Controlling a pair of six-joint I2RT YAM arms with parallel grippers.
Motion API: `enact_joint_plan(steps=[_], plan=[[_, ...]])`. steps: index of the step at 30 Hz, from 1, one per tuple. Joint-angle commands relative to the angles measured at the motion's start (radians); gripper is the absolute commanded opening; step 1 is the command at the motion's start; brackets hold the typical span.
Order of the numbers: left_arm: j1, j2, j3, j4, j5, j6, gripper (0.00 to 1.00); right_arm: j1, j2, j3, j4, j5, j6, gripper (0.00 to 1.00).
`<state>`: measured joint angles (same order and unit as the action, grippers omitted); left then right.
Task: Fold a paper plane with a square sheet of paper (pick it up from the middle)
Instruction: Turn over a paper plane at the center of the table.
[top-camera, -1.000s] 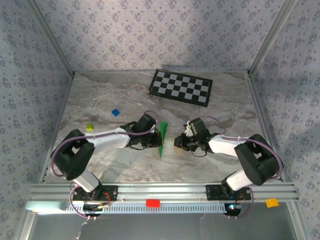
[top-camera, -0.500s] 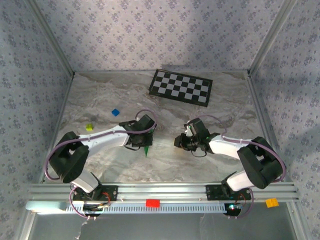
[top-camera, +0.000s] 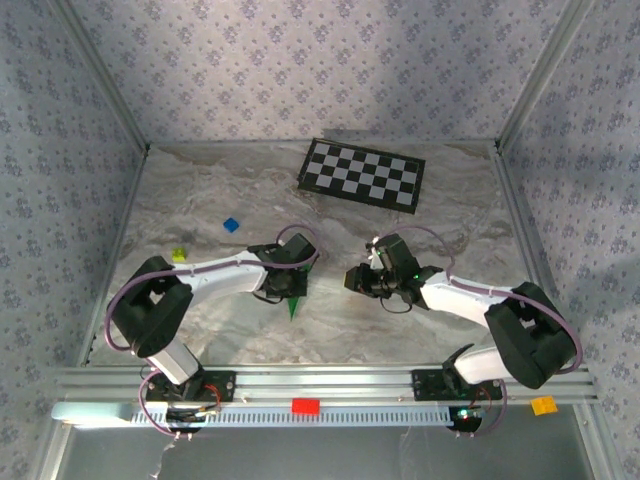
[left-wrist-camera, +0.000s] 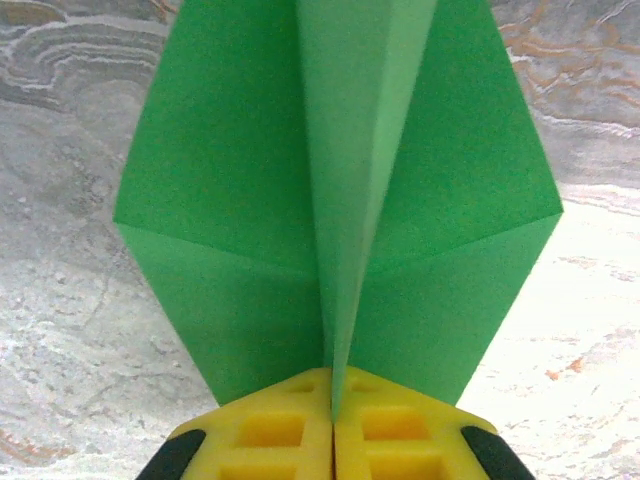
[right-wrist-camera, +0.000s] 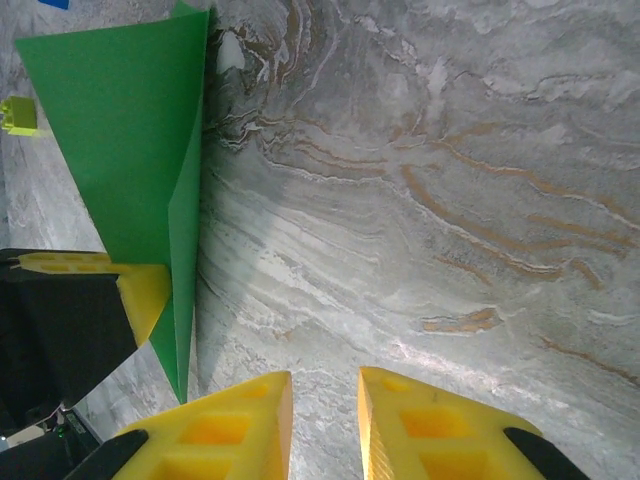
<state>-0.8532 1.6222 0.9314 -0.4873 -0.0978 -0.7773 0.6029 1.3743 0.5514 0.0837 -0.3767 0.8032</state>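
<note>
The square sheet of paper is now a slim, bright green paper plane with a centre crease, held fold up over the marble table. My left gripper is shut on its centre fold, the wings spreading to both sides. From above, only the plane's pointed tip pokes out below the left gripper. The right wrist view has the paper plane at its left, pinched by a yellow left finger. My right gripper is open and empty, a short way right of the plane.
A black-and-white checkerboard lies at the back of the table. A tiny blue block and a yellow-green block sit to the left. A red brick and an orange one rest on the front rail.
My left gripper has carried the plane a little to the left, away from the right gripper. The right gripper's jaws have widened slightly.
</note>
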Motion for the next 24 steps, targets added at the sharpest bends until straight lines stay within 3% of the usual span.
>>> enact_joint_plan(steps=[1,24], plan=[[-0.007,0.018,0.023,-0.004,0.000,0.007,0.09,0.005,-0.014,0.011,-0.028,0.026,-0.015,0.25],[-0.023,0.060,0.048,-0.026,-0.015,0.018,0.15,0.002,0.000,0.010,-0.039,0.035,-0.013,0.25]])
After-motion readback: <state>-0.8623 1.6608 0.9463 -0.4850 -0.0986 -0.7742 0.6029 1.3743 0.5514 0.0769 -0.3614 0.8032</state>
